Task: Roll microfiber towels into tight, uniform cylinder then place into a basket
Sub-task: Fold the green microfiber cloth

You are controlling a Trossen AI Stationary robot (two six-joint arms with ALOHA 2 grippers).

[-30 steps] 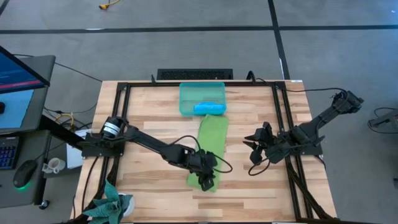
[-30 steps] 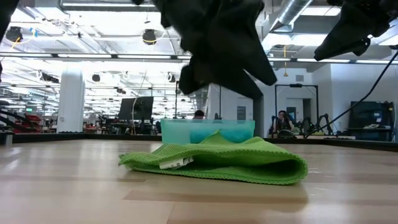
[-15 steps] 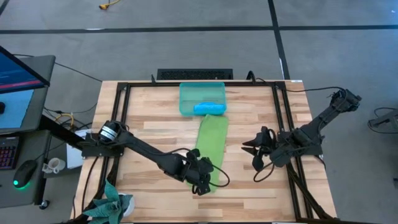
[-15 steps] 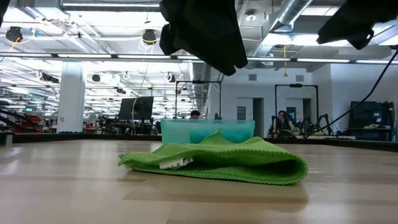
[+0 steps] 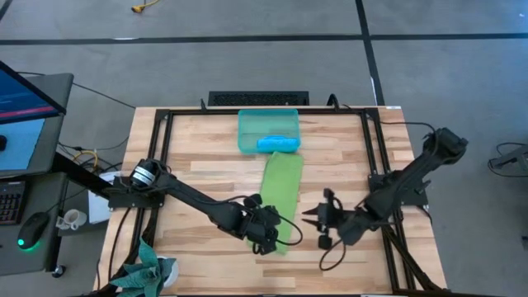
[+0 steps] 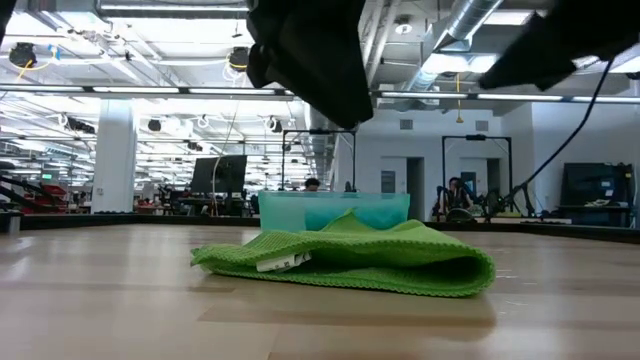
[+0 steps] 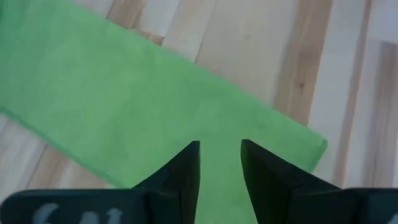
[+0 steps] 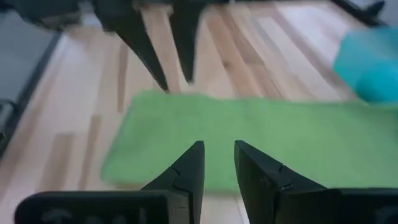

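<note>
A lime green towel [image 5: 279,194], folded into a long narrow strip, lies flat on the table, running from the basket [image 5: 247,132] toward the near edge. Its near end [image 6: 350,262] is folded over and shows a white tag. A rolled sky blue towel [image 5: 276,144] lies inside the teal basket. My left gripper [image 5: 271,239] hangs open above the strip's near end, clear of the cloth [image 7: 124,112]. My right gripper [image 5: 309,219] is open just right of the strip and points at it [image 8: 249,134].
Black frame rails [image 5: 375,173] run along the table's sides. A fake plant [image 5: 144,272] stands at the near left corner, and a cart with a monitor [image 5: 25,91] is off the left edge. Bare wood [image 5: 198,157] lies left of the strip.
My left gripper has risen off the strip's near end, tipped, and shifted slightly toward the table's left. My right gripper has swung down and toward the table's left and near edge, ending close beside the green towel. The towel has not moved.
</note>
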